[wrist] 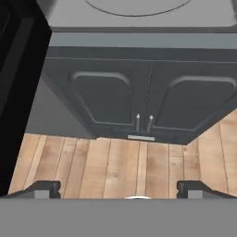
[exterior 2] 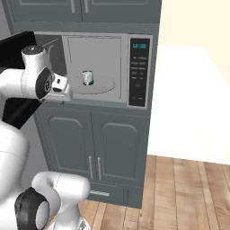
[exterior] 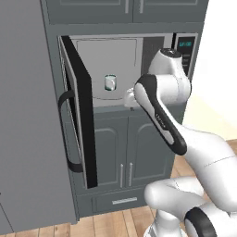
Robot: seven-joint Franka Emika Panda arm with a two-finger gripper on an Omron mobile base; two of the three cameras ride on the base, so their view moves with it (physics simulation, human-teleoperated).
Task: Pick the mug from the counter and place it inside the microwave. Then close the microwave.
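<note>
While mug (exterior: 110, 83) sits inside microwave (exterior: 152, 46) | claw (wrist: 122, 189) open, outside, apart.

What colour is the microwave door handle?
Black, a curved bar on the open door; the handle shows best in the left base view.

Two base cameras behind the arm, one hand camera pointing down.

The left base view looks forward from behind and left of the arm, fairly near the open microwave (exterior: 125, 69), its door (exterior: 78, 111) swung toward the lens. The right base view faces the same cavity from the right — it shares the mug (exterior 2: 87, 77) inside and the lower cabinets (exterior 2: 96, 148). The hand view looks down, close, over the tool (wrist: 125, 189) at those cabinets and the wooden floor (wrist: 92, 166).
</note>
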